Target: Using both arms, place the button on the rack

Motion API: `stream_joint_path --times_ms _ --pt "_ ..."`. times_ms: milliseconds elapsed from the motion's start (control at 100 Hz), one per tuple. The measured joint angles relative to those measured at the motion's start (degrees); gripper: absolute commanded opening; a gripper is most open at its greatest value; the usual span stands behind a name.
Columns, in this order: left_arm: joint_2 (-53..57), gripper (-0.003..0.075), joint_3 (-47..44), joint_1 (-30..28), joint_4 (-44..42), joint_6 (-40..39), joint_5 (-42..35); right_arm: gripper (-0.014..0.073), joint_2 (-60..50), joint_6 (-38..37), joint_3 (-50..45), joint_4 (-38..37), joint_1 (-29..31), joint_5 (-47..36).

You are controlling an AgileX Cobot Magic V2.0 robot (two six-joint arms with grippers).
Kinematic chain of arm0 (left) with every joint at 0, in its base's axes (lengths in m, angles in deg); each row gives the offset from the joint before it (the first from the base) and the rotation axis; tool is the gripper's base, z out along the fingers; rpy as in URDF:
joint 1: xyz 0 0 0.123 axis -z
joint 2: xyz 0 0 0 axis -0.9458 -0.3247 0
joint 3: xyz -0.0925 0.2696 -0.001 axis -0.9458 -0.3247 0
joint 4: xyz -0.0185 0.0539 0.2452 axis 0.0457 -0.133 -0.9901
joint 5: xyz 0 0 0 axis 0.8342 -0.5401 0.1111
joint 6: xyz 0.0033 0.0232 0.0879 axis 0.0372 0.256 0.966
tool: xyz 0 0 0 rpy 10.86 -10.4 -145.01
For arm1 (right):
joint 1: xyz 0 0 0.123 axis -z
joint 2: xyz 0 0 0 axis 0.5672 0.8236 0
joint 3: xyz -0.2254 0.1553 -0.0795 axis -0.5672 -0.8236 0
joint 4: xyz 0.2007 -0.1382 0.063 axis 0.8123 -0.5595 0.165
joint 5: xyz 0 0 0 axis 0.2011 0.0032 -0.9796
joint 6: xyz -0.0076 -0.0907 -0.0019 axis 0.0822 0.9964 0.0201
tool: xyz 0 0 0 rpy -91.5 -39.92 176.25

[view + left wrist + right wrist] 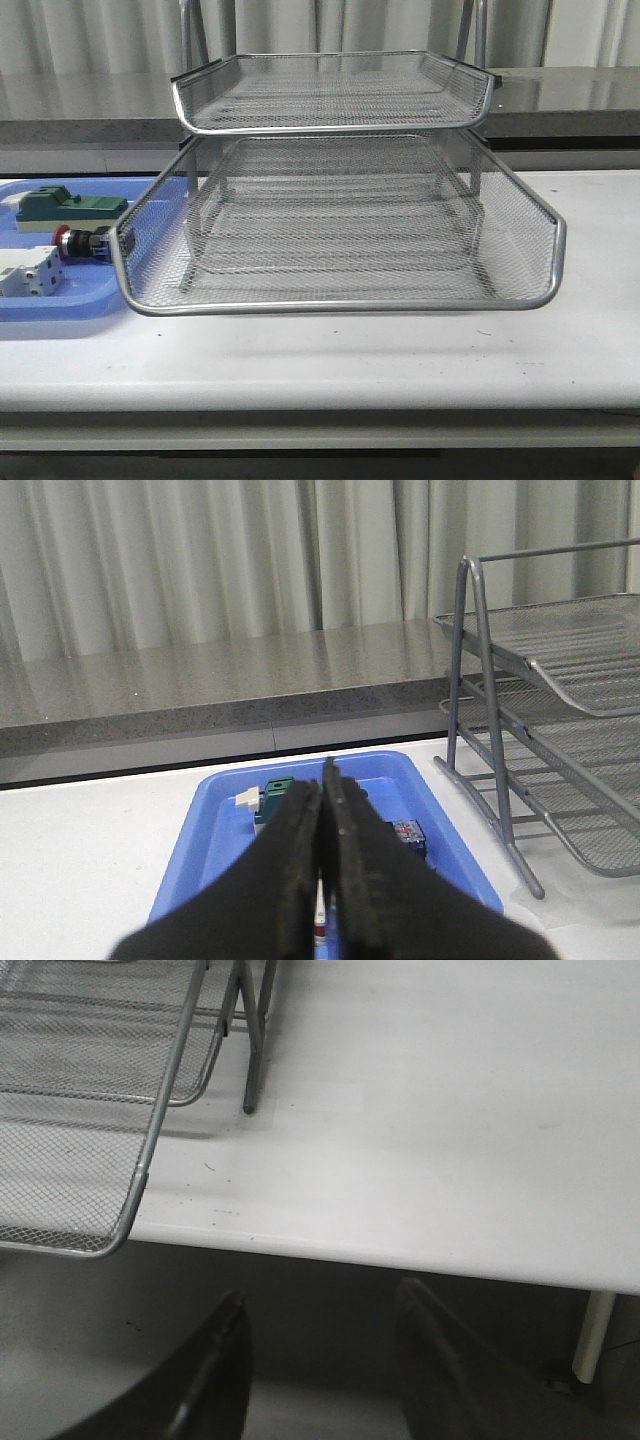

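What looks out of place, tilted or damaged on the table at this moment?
Nothing stands out. The two-tier silver wire-mesh rack stands level on the white table. The red-headed push button lies on its side inside the flat blue plastic tray, beside a green block and a white block.

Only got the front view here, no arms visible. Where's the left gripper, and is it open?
Observer: The left gripper is shut, empty, and above the near end of the blue tray.
Operator: Right one?
Observer: The right gripper is open, hanging off the table's front edge, beside the rack.
Operator: Button free to grab?
Observer: Nothing touches the button; the left wrist view mostly hides it behind the fingers.
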Motion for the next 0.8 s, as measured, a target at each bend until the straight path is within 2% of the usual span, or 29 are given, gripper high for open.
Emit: stream_joint_path --times_ms 200,800 --pt "0.0 -0.0020 0.0 0.0 0.0 0.0 0.0 -0.0069 -2.1 -0.1 0.0 -0.1 0.0 2.1" --pt "0.0 -0.0020 0.0 0.0 0.0 0.0 0.0 -0.0069 -2.1 -0.2 0.0 -0.1 0.0 2.8"
